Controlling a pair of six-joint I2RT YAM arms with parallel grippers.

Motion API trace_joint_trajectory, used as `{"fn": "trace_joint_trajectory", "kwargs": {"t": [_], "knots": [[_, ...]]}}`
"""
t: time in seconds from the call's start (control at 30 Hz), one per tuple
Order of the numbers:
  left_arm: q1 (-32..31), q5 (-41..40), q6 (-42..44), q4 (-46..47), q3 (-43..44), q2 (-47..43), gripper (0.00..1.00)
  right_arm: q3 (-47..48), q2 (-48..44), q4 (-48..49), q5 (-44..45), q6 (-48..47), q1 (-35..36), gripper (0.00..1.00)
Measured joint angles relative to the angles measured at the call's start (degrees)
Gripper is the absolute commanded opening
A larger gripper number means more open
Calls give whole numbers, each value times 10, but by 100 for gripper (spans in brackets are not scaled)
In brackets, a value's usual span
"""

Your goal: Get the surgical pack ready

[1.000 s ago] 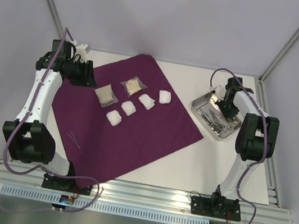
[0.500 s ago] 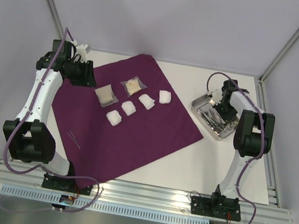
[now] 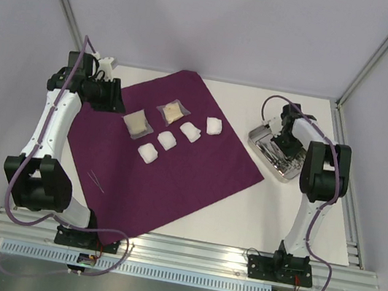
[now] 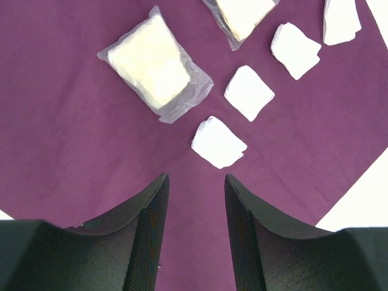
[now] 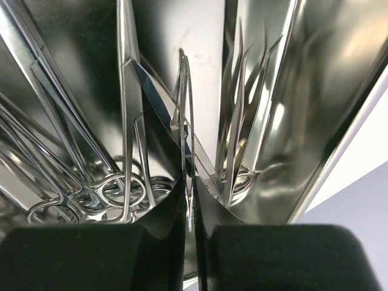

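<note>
The dark-purple cloth lies spread on the table. On it are two tan packets, several white gauze pads and one thin steel instrument. My left gripper is open above the cloth's left rear; its wrist view shows a packet and gauze ahead of the gripper. The steel tray sits to the right of the cloth. My right gripper is down inside it, shut on a thin steel forceps standing on edge.
Several more ring-handled steel instruments lie in the tray beside the held one. The tray wall rises close on the right. Frame posts stand at the table's rear corners. White table shows in front of the tray.
My right gripper has moved lower and turned slightly inside the tray, and its arm has swung with it. The left arm and the things on the cloth have not moved.
</note>
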Motion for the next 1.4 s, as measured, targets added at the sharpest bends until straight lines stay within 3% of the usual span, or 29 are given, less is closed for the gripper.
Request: {"fn": "trace_joint_trajectory", "kwargs": {"t": [0.83, 1.2, 1.4], "knots": [[0, -14, 0, 0, 0, 0, 51, 6, 6, -1, 28, 2, 8, 26], [0, -55, -1, -10, 0, -30, 56, 19, -49, -20, 61, 17, 34, 49], [0, -96, 1, -24, -14, -85, 57, 39, -104, -28, 76, 37, 38, 55]]}}
